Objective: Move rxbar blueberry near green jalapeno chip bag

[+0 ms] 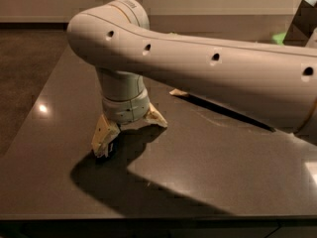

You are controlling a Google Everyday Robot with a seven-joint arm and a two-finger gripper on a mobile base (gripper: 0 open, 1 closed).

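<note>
Low on the table (208,152), gripper (130,129) sat spread wide, rxbar (111,148) mostly hidden under one finger. Not lifted yet; carry to green bag (280,37), well apart, remained.

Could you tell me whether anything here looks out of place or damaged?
Nothing stands out. The hand sits low at the table's front-left, fingers spread, with the rxbar blueberry mostly hidden under one finger.

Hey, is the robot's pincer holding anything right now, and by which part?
Nothing looks gripped. The pincer sits low on the table, fingers spread, one of them over the rxbar blueberry, only a dark edge showing.
</note>
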